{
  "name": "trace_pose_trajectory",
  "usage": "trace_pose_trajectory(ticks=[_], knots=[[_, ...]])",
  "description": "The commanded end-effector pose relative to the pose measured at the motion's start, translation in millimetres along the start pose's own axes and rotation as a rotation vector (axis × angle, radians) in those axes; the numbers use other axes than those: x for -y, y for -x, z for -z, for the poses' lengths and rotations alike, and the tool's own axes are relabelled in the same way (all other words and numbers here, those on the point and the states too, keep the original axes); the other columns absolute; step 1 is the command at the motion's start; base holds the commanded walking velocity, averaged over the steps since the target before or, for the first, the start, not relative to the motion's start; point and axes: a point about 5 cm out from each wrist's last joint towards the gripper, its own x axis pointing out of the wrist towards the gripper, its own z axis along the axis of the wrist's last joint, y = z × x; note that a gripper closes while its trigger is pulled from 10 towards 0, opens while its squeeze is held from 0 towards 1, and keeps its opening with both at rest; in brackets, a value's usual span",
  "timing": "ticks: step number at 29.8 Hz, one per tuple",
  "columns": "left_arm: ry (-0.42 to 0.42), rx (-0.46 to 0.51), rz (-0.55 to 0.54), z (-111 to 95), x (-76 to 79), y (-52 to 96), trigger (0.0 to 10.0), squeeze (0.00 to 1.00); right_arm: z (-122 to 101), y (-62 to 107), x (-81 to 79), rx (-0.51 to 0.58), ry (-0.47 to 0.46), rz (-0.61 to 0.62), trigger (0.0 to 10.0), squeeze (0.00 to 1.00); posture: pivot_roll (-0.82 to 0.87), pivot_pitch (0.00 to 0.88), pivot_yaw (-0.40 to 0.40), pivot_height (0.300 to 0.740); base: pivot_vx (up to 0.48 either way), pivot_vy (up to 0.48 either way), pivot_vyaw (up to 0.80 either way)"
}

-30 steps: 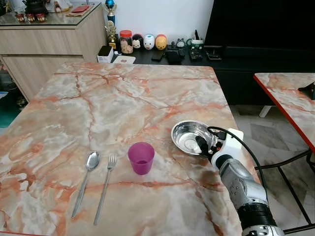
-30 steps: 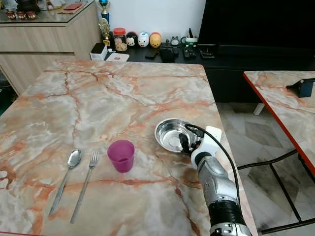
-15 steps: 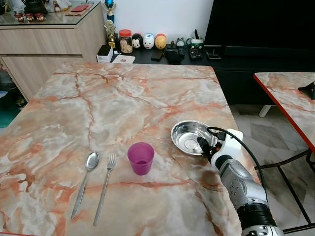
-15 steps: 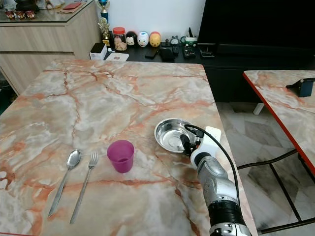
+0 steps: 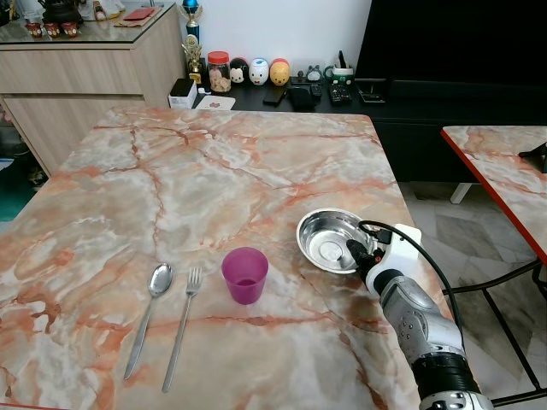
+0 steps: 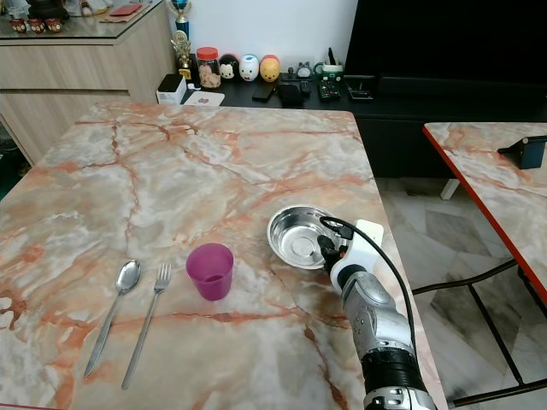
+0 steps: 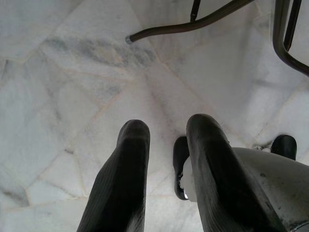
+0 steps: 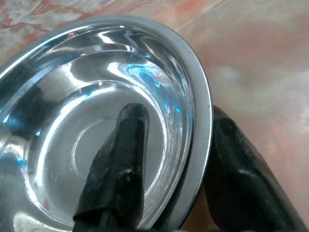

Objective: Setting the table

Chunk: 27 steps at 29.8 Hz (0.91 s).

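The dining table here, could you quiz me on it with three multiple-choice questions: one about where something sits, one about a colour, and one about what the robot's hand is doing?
1. Where does the fork lie?
A. Between the spoon and the cup
B. Inside the steel bowl
C. On the floor

2. What colour is the cup?
A. Green
B. Purple
C. White

3. How does the right gripper stand at the bowl?
A. Far above it
B. Straddling its rim
C. Under the table

Answers: 1 A, the fork lies beside the spoon, left of the cup. 2 B, it is plainly purple. 3 B, one finger shows inside the rim, one outside.
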Motion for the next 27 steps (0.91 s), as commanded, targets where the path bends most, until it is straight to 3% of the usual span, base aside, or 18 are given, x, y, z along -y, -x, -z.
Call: trace_pose_trajectory(ticks=[1, 9, 12, 16, 17, 18, 20, 27], knots=[[-0.001, 0.005, 0.007, -1, 2.9, -0.7, 10.0, 0.0, -1, -1.1, -3.3, -0.007, 0.004, -0.006, 0.0, 0.0, -0.04, 0.0, -0.01, 0.732, 0.0, 0.0, 0.0], [0.0, 0.011, 0.012, -2, 6.4, -1.3, 10.0, 0.0, -4, -1.7, -3.3, 0.013, -0.001, 0.001, 0.0, 0.0, -0.03, 0.0, -0.012, 0.732, 0.0, 0.0, 0.0], [-0.002, 0.014, 0.011, -3, 6.8, -1.5, 10.0, 0.0, -9, -1.4, -1.8, 0.059, -0.012, 0.02, 0.0, 0.0, -0.03, 0.0, -0.011, 0.732, 0.0, 0.0, 0.0], [-0.007, 0.011, 0.005, -2, 6.0, -1.3, 10.0, 0.0, -29, 2.3, -3.4, 0.212, -0.065, 0.008, 0.0, 0.0, -0.04, 0.0, -0.008, 0.732, 0.0, 0.0, 0.0], [-0.007, 0.006, 0.003, -1, 5.9, -0.7, 10.0, 0.0, -36, 4.3, -5.1, 0.267, -0.069, -0.007, 2.5, 0.0, -0.04, 0.0, -0.007, 0.732, 0.0, 0.0, 0.0], [-0.003, 0.003, 0.0, 0, 5.6, -0.3, 10.0, 0.0, -40, 5.5, -6.7, 0.297, -0.07, -0.02, 9.6, 0.0, -0.03, 0.0, -0.006, 0.732, 0.0, 0.0, 0.0], [0.013, -0.003, -0.008, 2, 4.7, 0.4, 10.0, 0.0, -46, 7.4, -9.3, 0.34, -0.072, -0.039, 10.0, 0.0, -0.04, 0.0, -0.004, 0.732, 0.0, 0.0, 0.0], [0.032, -0.019, -0.024, 12, -1.0, 5.3, 10.0, 0.0, -68, 18.8, -14.5, 0.529, -0.154, -0.095, 10.0, 0.0, -0.03, 0.0, -0.006, 0.732, 0.0, 0.0, 0.0]])
